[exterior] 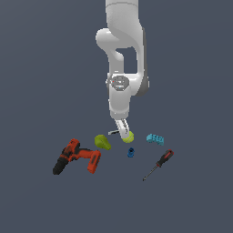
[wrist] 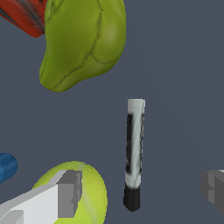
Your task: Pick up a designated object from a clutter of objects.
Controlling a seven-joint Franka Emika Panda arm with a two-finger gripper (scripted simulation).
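In the exterior view, the arm reaches down over the middle of the clutter, its end effector low above the dark tabletop. The white stick shows only as a small pale sliver just at the end effector's left side in this view, between the green pear and the yellow-green ball. The red-black drill lies to the left, the blue piece nearer the camera, the cyan brick and the screwdriver to the right.

In the wrist view, the white stick lies flat on the tabletop inside the span of the two fingers, which stand wide apart and hold nothing. One finger sits over the ball, the other well clear on the stick's far side. The pear is apart from the stick.

The approach looks nearly done; the stick is not yet gripped or lifted. Lowering, closing and raising remain, and the finger beside the ball may nudge it.
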